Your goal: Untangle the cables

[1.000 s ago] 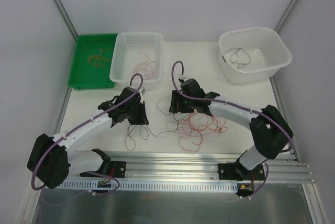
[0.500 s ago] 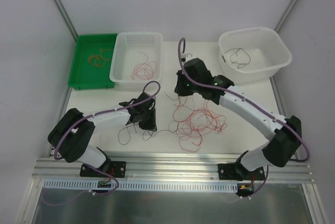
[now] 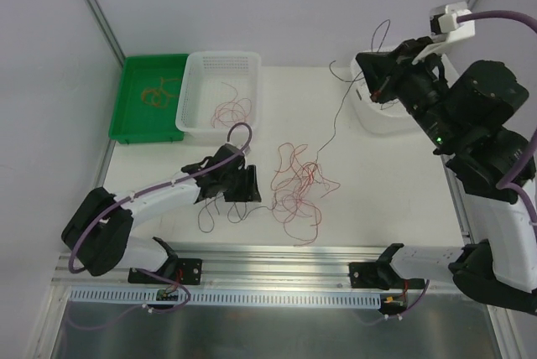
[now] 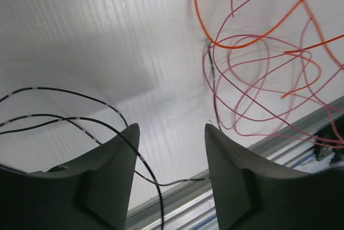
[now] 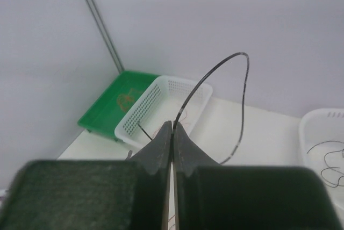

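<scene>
A tangle of red and orange cables (image 3: 295, 184) lies mid-table; in the left wrist view these red and orange cables (image 4: 258, 74) loop to the upper right. My left gripper (image 3: 246, 184) rests low just left of the tangle, jaws open (image 4: 169, 136), with nothing pinched. A black cable (image 4: 80, 120) runs loosely past its left finger (image 4: 115, 171) and curls on the table (image 3: 210, 212). My right gripper (image 3: 369, 70) is raised high at the back right, shut (image 5: 172, 125) on another thin black cable (image 5: 236, 60), which hangs down (image 3: 339, 113) toward the tangle.
A green tray (image 3: 126, 128) with orange cables and a white slotted basket (image 3: 186, 107) with red cables stand at the back left. A white tub (image 3: 373, 122) with black cables (image 5: 330, 160) sits behind the right arm. An aluminium rail (image 3: 277, 258) borders the near edge.
The right gripper shut on a black cable and swung up and to the back right, drawing it out of the tangle. The left gripper opened and let go of its black cable.
</scene>
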`<state>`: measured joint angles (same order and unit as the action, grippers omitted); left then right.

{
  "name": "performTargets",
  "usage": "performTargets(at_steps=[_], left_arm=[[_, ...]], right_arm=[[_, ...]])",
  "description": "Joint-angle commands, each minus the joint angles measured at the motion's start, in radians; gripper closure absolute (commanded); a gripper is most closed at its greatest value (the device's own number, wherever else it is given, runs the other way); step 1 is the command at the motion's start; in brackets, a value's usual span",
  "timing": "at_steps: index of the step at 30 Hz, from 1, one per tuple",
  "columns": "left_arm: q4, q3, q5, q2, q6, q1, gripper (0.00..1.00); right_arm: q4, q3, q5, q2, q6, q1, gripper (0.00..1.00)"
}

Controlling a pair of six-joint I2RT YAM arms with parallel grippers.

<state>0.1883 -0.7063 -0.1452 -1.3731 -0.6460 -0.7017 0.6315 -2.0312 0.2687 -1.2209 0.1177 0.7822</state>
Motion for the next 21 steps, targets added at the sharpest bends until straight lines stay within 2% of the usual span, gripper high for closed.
performTargets(at_steps=[1,2,4,6,10,14,18,21], left_arm=[[-0.023,-0.022,0.012,0.092,0.006,-0.013,0.45],[-0.024,-0.022,0.012,0.129,0.011,-0.015,0.33],[-0.053,-0.024,-0.005,0.184,0.037,-0.016,0.18],[-0.102,-0.024,-0.051,0.233,0.06,-0.019,0.1],[-0.185,-0.021,-0.108,0.292,0.107,-0.045,0.07],[-0.367,-0.009,-0.12,0.301,0.166,-0.094,0.05],[-0.539,0.008,-0.146,0.225,0.223,-0.14,0.04],[-0.61,-0.014,-0.133,0.136,0.267,-0.16,0.03]], right_arm=[[-0.09,0.022,0.066,0.003,0.074,-0.001,0.99],[-0.099,0.029,0.06,0.007,0.073,-0.003,0.99],[-0.113,0.054,0.037,0.009,0.056,-0.003,0.99],[-0.116,0.09,0.021,0.009,0.036,-0.003,0.99],[-0.128,0.152,0.001,0.017,0.002,-0.003,0.99],[-0.138,0.177,-0.02,0.015,-0.026,-0.001,0.99],[-0.136,0.187,-0.04,0.017,-0.047,-0.001,0.99],[-0.141,0.201,-0.057,0.023,-0.065,-0.001,0.99]])
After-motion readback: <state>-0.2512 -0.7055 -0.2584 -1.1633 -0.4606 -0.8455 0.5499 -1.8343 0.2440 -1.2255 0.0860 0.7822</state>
